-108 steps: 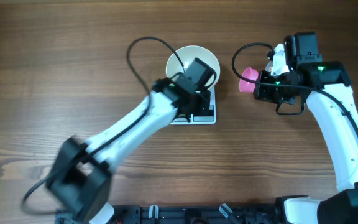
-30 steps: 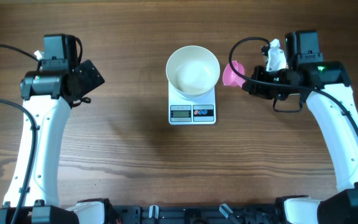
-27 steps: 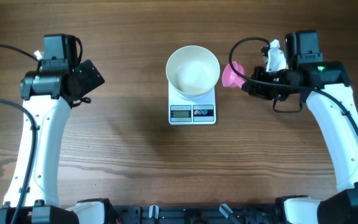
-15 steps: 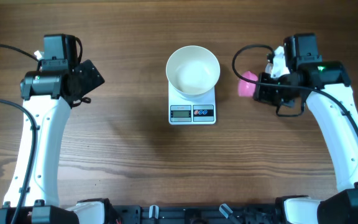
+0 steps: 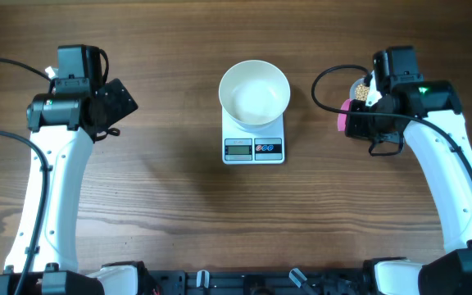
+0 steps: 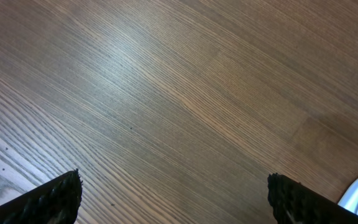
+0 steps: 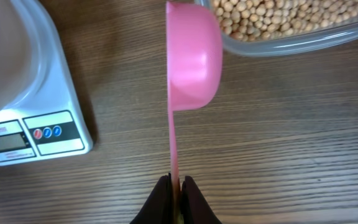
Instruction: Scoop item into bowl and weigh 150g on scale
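Looking down from overhead, where do your task things sit?

You have the bowl (image 5: 255, 92) standing on the scale (image 5: 254, 148) at mid-table. Your left gripper (image 5: 121, 100) hangs well off to the left, jaws spread, holding nothing. Your right gripper (image 5: 357, 123) is to the right of the scale, pinching a pink scoop (image 5: 343, 116). A few beans (image 5: 357, 87) show beside that wrist.

And your left wrist camera?

You see the wooden table (image 6: 166, 93) between two dark fingertips (image 6: 51, 196) set wide apart. A white edge peeks in at the lower right corner; you cannot tell what it is.

Your right wrist view?

Your fingers are pressed together on the scoop's thin handle. The scoop is turned on edge, with its cup pointing away from you. The cup lies right by the rim of a clear tub (image 7: 291, 45) at the upper right, which holds the beans. You cannot tell whether cup and rim touch. The scale sits at the left with the bowl on it, apart from the scoop.
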{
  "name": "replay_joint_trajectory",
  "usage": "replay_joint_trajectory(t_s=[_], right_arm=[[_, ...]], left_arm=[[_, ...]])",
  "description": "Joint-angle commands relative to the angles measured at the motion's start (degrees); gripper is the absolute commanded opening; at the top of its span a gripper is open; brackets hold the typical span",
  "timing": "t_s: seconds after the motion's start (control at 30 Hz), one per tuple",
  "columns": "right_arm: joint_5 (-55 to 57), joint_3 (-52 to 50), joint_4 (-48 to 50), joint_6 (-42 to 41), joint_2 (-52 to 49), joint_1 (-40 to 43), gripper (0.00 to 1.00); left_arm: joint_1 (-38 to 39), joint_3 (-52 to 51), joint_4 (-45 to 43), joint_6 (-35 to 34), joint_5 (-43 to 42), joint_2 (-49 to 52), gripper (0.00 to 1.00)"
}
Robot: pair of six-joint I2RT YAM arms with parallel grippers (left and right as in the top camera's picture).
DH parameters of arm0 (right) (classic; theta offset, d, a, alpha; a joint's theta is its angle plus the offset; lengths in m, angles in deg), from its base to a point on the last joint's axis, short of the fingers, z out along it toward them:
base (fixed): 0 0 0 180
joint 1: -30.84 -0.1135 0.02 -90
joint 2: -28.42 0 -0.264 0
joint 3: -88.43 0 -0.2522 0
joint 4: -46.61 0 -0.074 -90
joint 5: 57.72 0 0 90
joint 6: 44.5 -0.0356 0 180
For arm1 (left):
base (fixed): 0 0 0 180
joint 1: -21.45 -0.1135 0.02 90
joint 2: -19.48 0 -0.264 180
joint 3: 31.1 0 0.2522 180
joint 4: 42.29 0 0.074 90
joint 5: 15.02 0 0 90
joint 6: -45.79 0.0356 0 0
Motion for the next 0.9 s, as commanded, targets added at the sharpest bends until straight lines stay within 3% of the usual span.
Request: replay_joint_trajectory(t_s=[0.0, 0.77, 0.87], right_arm=[[4.9, 0.5, 0.8, 1.0, 1.8, 0.2, 0.04], [1.2, 0.5, 4.9, 4.0, 10.0, 0.2, 0.04], [0.5, 0.5, 4.9, 4.0, 10.0, 0.2, 0.04]], left_arm=[[-0.3, 0.2, -0.2, 0.1, 0.9, 0.5, 1.0], [-0.3, 0.2, -0.2, 0.1, 0.9, 0.5, 1.0], [-0.3, 0.2, -3.0, 0.1, -2.9, 0.5, 1.0]])
